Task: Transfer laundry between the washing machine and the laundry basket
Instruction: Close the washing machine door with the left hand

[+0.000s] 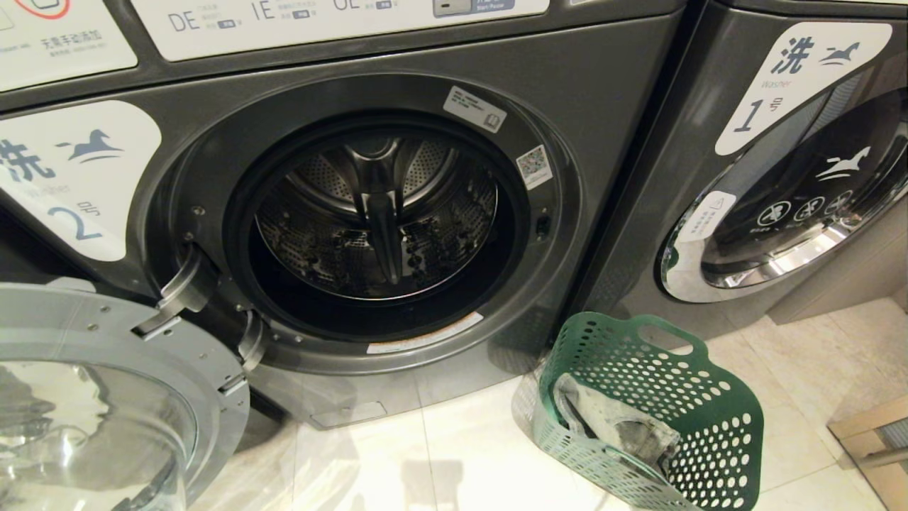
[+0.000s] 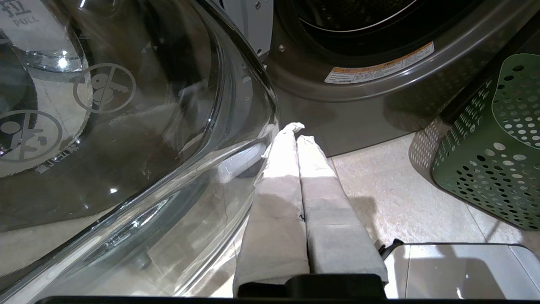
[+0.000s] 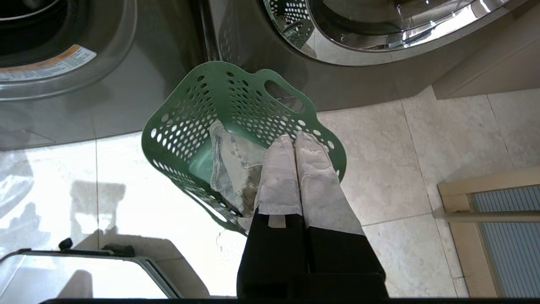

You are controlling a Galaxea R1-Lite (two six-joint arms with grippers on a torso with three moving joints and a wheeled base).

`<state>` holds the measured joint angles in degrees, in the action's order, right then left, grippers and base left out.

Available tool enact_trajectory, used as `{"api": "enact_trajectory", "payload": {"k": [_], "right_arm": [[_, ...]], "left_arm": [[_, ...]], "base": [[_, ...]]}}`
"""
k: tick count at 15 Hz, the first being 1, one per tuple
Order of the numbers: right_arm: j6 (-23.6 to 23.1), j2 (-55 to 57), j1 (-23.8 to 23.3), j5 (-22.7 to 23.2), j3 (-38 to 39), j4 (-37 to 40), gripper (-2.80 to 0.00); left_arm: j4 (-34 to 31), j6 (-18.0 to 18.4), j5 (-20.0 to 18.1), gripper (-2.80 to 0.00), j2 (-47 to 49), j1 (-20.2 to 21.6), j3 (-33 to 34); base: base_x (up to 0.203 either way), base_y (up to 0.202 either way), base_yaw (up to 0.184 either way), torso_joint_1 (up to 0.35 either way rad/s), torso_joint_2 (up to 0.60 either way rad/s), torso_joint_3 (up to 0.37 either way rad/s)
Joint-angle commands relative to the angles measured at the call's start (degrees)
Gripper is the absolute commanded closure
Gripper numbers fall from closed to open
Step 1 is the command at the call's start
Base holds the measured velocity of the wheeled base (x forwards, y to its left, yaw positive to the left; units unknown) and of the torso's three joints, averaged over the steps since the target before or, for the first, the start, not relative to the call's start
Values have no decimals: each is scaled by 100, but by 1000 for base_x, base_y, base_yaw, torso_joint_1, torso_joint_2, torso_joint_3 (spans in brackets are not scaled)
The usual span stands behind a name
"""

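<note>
The right gripper (image 3: pixel 295 141), fingers pressed together and empty, hangs over the basket (image 3: pixel 190 122); the laundry (image 3: pixel 234 169) lies just beside it, below; the left gripper (image 2: pixel 297 131), also closed, is farther off.

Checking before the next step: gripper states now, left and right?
Left gripper: shut, empty, beside the open washer door.
Right gripper: shut, holding nothing, above the laundry basket; laundry lies inside.

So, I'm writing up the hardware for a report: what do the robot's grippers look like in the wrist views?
Both have two long, slim fingers wrapped in pale grey-white cloth-like covers. On the right gripper the covers end partway down, leaving black finger bodies and a black base. On the left gripper the covers run almost to the black mount. No cables or markings show.
</note>
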<state>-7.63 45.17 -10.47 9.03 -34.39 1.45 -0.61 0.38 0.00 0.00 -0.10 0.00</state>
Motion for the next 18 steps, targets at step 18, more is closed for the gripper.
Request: {"api": "enact_trajectory", "payload": {"k": [18], "right_arm": [[-19, -272, -8, -174, 185, 4, 0]], "left_arm": [[0, 33, 0, 0, -5, 1, 9]], "base": [[0, 0, 0, 1, 1, 60]]}}
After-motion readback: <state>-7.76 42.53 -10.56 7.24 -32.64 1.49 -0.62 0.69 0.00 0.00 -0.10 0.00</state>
